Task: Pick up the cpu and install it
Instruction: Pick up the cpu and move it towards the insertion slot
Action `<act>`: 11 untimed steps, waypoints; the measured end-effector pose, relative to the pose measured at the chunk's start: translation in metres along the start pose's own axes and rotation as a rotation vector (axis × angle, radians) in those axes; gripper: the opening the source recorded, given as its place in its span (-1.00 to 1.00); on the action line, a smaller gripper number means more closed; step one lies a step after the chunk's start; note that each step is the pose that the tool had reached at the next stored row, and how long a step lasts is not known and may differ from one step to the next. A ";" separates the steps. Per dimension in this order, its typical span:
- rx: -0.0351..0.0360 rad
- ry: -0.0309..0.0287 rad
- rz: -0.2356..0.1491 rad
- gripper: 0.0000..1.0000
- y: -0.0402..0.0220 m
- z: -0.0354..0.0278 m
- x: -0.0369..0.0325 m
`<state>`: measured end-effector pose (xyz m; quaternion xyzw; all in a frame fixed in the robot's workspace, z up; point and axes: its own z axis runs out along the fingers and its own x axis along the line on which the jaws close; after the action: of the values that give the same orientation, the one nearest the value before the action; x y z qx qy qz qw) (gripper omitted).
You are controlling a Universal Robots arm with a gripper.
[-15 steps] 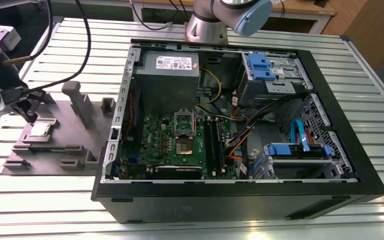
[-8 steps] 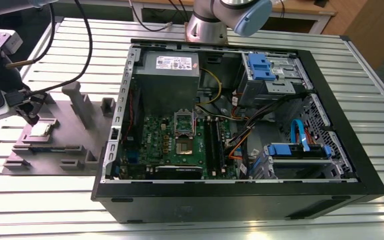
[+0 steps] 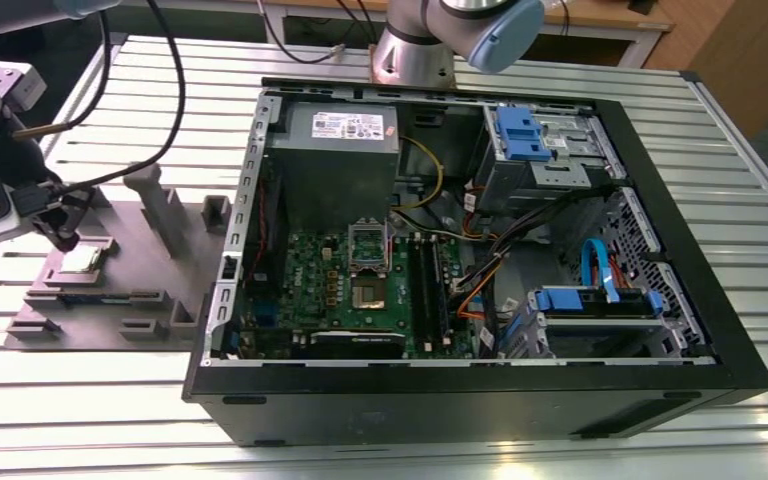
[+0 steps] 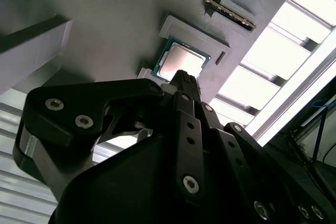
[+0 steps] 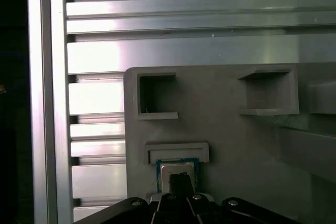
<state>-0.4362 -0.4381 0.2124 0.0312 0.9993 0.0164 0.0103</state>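
The cpu (image 3: 83,261) is a small square chip with a silvery top and a greenish rim. It lies flat in a recess of the grey fixture (image 3: 157,250), on the exterior view's left. My gripper (image 3: 63,240) hangs just over it, fingers drawn together to a narrow tip. Both wrist views show the cpu (image 4: 181,60) (image 5: 177,169) under that tip (image 4: 181,77) (image 5: 178,181), partly covered by it. I cannot tell whether the tip touches the chip. The motherboard's open socket (image 3: 371,291) sits inside the computer case (image 3: 491,390).
The grey fixture has upright posts (image 3: 160,205) and empty pockets (image 5: 156,96). A slatted aluminium table (image 3: 357,440) carries everything. The case's raised wall (image 3: 240,250) stands between fixture and motherboard (image 3: 311,290). Cables (image 3: 478,285) and blue drive brackets (image 3: 598,300) crowd the case.
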 end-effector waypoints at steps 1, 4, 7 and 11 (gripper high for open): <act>0.0000 0.0000 0.000 -0.80 -0.0005 0.0005 0.0000; 0.0000 0.0000 0.000 -0.80 -0.0013 0.0026 0.0000; 0.0000 0.0000 0.000 -0.80 -0.0017 0.0041 -0.0009; 0.0000 0.0000 0.000 -0.80 -0.0017 0.0051 -0.0021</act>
<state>-0.4341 -0.4397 0.2073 0.0313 0.9993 0.0164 0.0104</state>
